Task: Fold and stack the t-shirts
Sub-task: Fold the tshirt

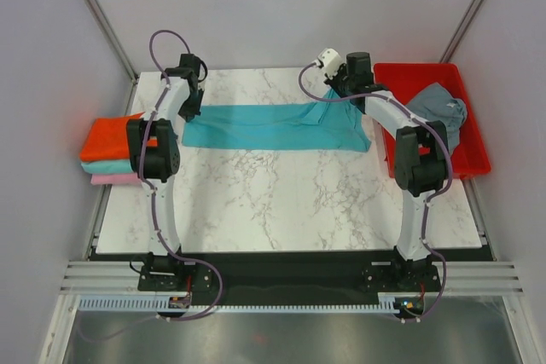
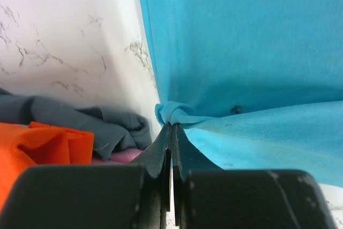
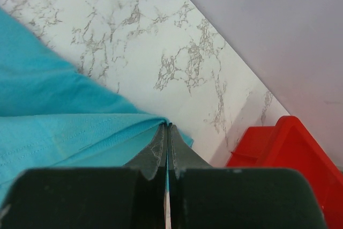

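Observation:
A turquoise t-shirt (image 1: 273, 125) lies stretched in a long band across the far part of the table, held between both arms. My left gripper (image 1: 189, 111) is shut on its left end, where a small knot of cloth (image 2: 172, 112) bunches at the fingertips (image 2: 172, 124). At the right end, my right gripper (image 1: 334, 95) is shut on a folded edge (image 3: 107, 127), pinched thin between its tips (image 3: 167, 126). Orange-red (image 1: 111, 135), teal (image 1: 111, 165) and pink (image 1: 111, 179) t-shirts are stacked at the table's left edge. A slate grey t-shirt (image 1: 439, 110) lies crumpled in the tray.
The red plastic tray (image 1: 473, 162) stands at the right edge, its corner (image 3: 289, 154) close to my right gripper. In the left wrist view the stack shows as orange (image 2: 37, 146), dark greyish (image 2: 80, 119) and pink (image 2: 126, 155) cloth. White marble table (image 1: 281, 202) spreads in front of the shirt.

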Robot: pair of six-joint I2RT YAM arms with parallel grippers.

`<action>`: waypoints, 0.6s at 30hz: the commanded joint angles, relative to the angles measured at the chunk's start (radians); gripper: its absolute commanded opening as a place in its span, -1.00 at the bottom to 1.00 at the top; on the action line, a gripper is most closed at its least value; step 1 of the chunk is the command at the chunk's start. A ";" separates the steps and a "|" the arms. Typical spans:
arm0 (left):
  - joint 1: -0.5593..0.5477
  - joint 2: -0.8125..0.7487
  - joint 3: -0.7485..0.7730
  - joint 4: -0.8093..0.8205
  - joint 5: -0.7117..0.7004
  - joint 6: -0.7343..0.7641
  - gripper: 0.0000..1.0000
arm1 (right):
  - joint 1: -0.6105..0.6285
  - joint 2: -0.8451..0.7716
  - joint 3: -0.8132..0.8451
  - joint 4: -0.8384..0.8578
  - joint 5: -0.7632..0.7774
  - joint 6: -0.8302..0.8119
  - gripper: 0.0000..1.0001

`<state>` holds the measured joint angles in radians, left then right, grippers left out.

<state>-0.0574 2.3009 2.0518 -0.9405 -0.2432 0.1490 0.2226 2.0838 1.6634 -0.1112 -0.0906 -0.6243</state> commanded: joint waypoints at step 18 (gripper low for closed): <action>0.007 0.072 0.091 0.039 -0.096 0.012 -0.96 | -0.017 0.122 0.118 0.073 0.077 0.017 -1.00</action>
<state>-0.0574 2.3631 2.0956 -0.9325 -0.2981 0.1493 0.2127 2.2005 1.7325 -0.0956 -0.0418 -0.6231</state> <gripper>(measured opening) 0.025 0.010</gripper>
